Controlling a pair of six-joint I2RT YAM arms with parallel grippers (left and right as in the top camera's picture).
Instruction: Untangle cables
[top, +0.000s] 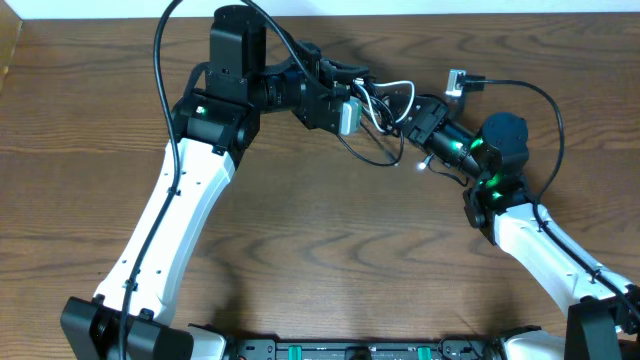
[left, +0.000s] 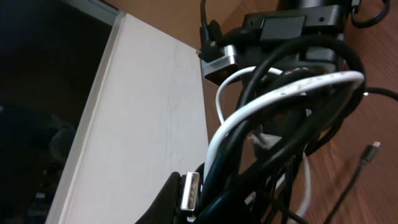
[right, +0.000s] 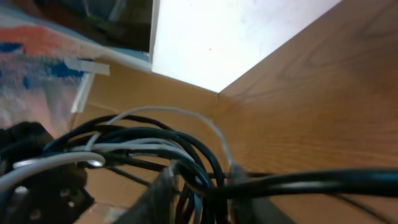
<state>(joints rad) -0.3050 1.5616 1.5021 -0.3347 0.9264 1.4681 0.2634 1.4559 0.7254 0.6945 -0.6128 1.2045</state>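
As we read from the left, one left gripper is clamped on the single tangle of cables, several black and two white, at the far middle of the table. One right gripper stands narrow around black strands; whether it pinches them we cannot tell. One silver plug lies further right.

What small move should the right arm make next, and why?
Probably close the right gripper fully on the cables running between its fingers; the left gripper clamps the same bundle, so a firm second grip lets the tangle be pulled apart.
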